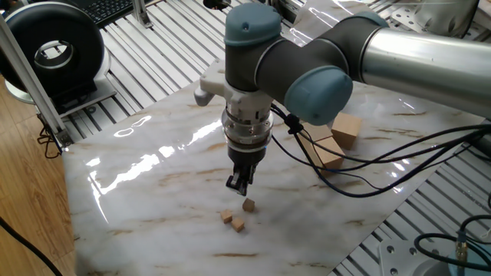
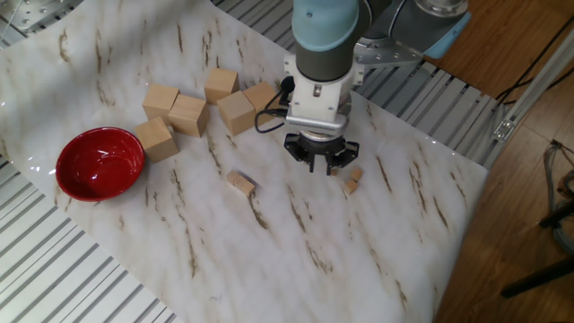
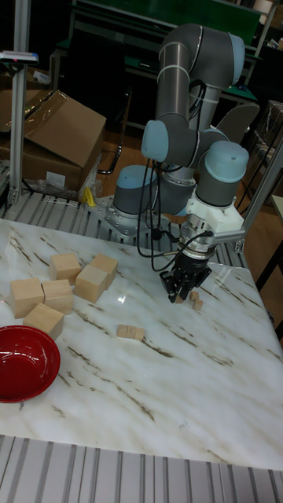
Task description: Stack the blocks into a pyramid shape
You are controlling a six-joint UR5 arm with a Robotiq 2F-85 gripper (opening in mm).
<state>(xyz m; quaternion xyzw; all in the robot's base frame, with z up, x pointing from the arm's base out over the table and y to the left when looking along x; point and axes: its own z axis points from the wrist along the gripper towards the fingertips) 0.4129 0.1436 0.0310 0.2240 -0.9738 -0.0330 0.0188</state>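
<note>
The marble table (image 2: pixel 108 233) fills most of the scene, white with brown veins; over its far side the UR5 arm (image 1: pixel 322 57) reaches down, grey with pale blue caps, and its wrist points straight to the surface. The red bowl (image 2: pixel 100 163) sits near one edge of the table; beside it six large wooden blocks (image 2: pixel 190 114) stand in a loose group, some of them touching each other; these are well apart from the work place.

The gripper (image 1: pixel 239 184) hangs a little above the marble, not touching it; its fingers look close together in one fixed view, but if something tiny is between them I cannot tell, because the tips are dark and small. In the other fixed view the gripper (image 2: pixel 321 164) hides part of the place under it.

The tiny blocks (image 1: pixel 237 218) lie just below and a little in front of the gripper; in one fixed view I count three of them, one cube nearest to the fingertips and two more just beside each other, slightly farther, all flat on the marble and not stacked. In the other fixed view two of these tiny blocks (image 2: pixel 352 179) show next to the gripper, at the side away from the bowl; a short row of small tan blocks (image 2: pixel 240 184) lies between the gripper and the bowl, apart from the others.
</note>
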